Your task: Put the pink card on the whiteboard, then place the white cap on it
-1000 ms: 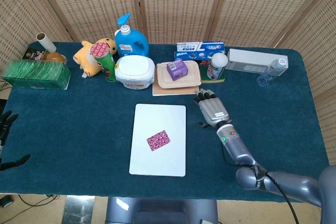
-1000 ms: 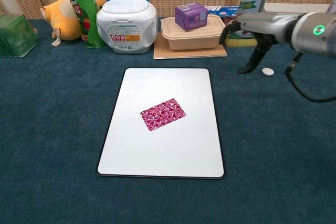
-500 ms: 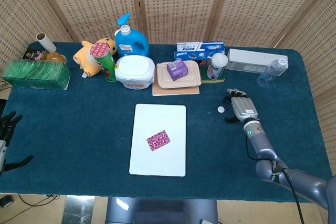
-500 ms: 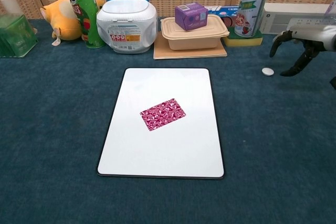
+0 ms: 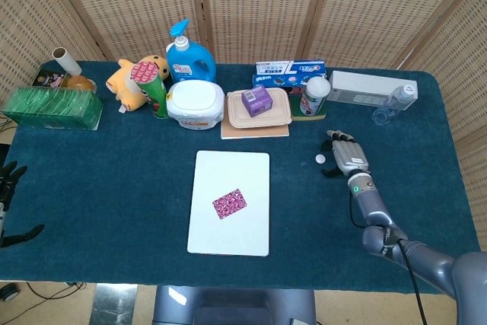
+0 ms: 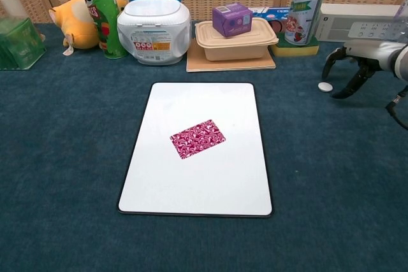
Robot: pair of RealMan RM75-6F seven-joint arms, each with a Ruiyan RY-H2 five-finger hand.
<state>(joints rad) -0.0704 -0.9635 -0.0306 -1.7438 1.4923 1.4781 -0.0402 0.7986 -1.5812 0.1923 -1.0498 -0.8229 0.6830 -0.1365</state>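
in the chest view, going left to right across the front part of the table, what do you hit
whiteboard → pink card lying on it → white cap on the cloth → right hand, fingers apart just beside the cap

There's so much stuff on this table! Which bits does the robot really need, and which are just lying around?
Needed: pink card, whiteboard, white cap, right hand.

Lying around: detergent bottle, plush toy, wipes tub, purple box, lunch box.
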